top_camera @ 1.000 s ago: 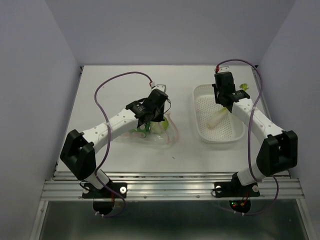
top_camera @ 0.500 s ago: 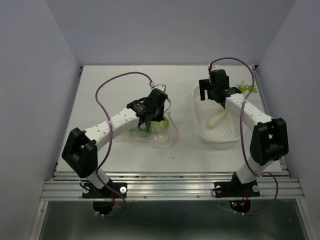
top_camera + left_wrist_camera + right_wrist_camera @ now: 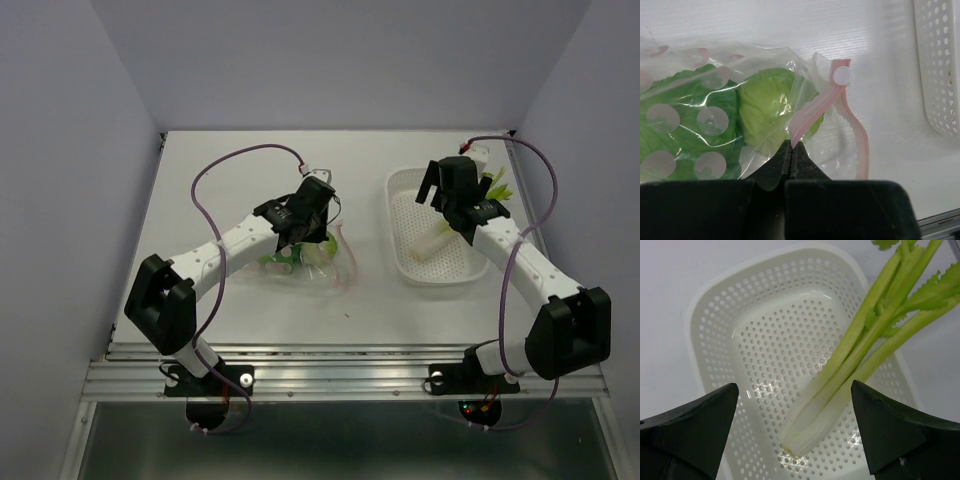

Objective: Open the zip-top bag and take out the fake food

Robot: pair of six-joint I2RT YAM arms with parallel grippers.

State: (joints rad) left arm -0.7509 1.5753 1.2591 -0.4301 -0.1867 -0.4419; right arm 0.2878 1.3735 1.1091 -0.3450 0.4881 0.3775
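Note:
The clear zip-top bag [image 3: 700,100] lies left of centre on the table [image 3: 320,262], its pink zip strip [image 3: 815,107] parted into a loop. My left gripper [image 3: 792,146] is shut on the bag's mouth at the strip [image 3: 305,232]. Fake food still lies inside the bag: a light-green cabbage head [image 3: 765,107] and leafy green pieces [image 3: 670,115]. My right gripper [image 3: 794,384] hangs open above the white basket [image 3: 765,315]. A pale green-white stalk [image 3: 840,385] lies loose in the basket [image 3: 432,245], its leafy end over the far rim.
The perforated basket [image 3: 405,262] stands at the right of the white table, close to the right wall. Purple cables loop over both arms. The table's metal front rail [image 3: 340,375] runs along the near edge.
My right gripper has opened wide over the stalk, which still rests in the basket; the arm has swung a little above it. My left gripper holds the bag as before.

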